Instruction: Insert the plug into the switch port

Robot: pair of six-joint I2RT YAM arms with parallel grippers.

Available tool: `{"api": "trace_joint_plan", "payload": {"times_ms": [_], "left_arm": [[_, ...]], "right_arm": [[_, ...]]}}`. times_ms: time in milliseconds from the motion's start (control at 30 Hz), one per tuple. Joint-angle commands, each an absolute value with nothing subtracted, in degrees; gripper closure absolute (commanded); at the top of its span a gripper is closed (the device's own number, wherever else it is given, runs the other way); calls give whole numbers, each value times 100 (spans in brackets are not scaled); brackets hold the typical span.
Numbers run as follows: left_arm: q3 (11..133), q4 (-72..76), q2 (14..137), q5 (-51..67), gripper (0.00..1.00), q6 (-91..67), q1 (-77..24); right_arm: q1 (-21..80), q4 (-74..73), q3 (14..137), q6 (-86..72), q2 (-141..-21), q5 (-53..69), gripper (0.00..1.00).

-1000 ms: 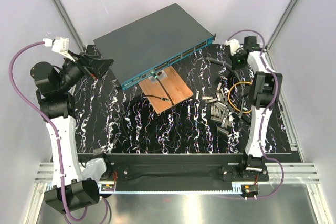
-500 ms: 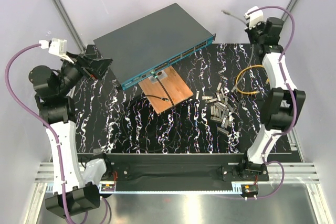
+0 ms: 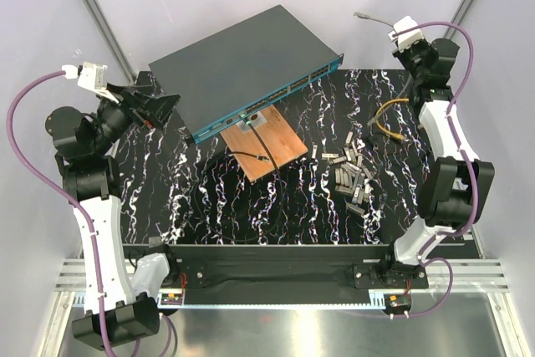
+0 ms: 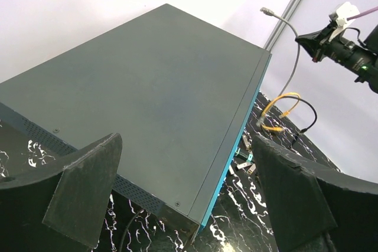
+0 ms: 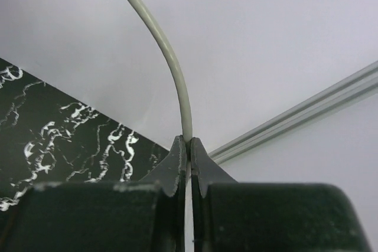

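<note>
The switch [image 3: 242,64] lies at the back middle, dark grey on top, its teal port edge [image 3: 276,96] facing front right. My left gripper [image 3: 167,108] is open and empty at the switch's left corner. In the left wrist view the switch top [image 4: 147,92] fills the space between my spread fingers [image 4: 82,196]. My right gripper [image 3: 391,34] is raised at the back right, shut on a grey cable [image 5: 175,69]. The cable's plug [image 3: 361,16] sticks out to the left in the air, well away from the ports. It also shows in the left wrist view [image 4: 267,11].
A small wooden board [image 3: 267,144] with a thin black cable lies in front of the switch. Several small grey connectors [image 3: 351,173] are piled at the right. A yellow cable [image 3: 386,119] lies at the back right. Metal frame posts [image 3: 96,14] stand in the back corners.
My right arm has risen from the table at the back right, lifting the grey cable and plug into the air. The yellow cable loop has pulled tighter. My left arm has barely moved.
</note>
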State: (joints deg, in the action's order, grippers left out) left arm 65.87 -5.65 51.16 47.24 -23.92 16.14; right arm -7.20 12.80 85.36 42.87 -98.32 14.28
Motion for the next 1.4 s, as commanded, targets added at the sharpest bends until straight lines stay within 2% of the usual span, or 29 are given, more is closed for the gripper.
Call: {"api": "trace_joint_plan", "payload": {"times_ms": [0, 233, 433, 600, 867, 1033, 1233, 1367], "left_arm": [[6847, -229, 5054, 4614, 2, -2224, 1591], [6829, -308, 5010, 4597, 2, -2118, 1582], [6777, -255, 5010, 4579, 2, -2127, 1582], [6733, -264, 4975, 4597, 2, -2127, 1556], [6688, -88, 5018, 4597, 3, -2206, 1486], [6881, -9, 5123, 4886, 3, -2075, 1459], [7294, 316, 5317, 5861, 4, -1829, 1345], [7488, 98, 5335, 6178, 4, -1067, 864]], "right_arm": [[-756, 1626, 8447, 5158, -9361, 1810, 100], [-967, 1285, 8561, 4957, -8948, 1968, 100], [-958, 905, 7129, 5589, -9017, 2145, 100], [-1071, 1809, 6697, 5529, -9404, 1276, 100], [-1222, 1557, 8322, 4756, -9167, 1046, 100], [-1222, 459, 9219, 3765, -8677, 1738, 100], [-1222, -1070, 9211, 3015, -7526, 3583, 100], [-1213, -2071, 9202, 2401, -6953, 4821, 100]]}}
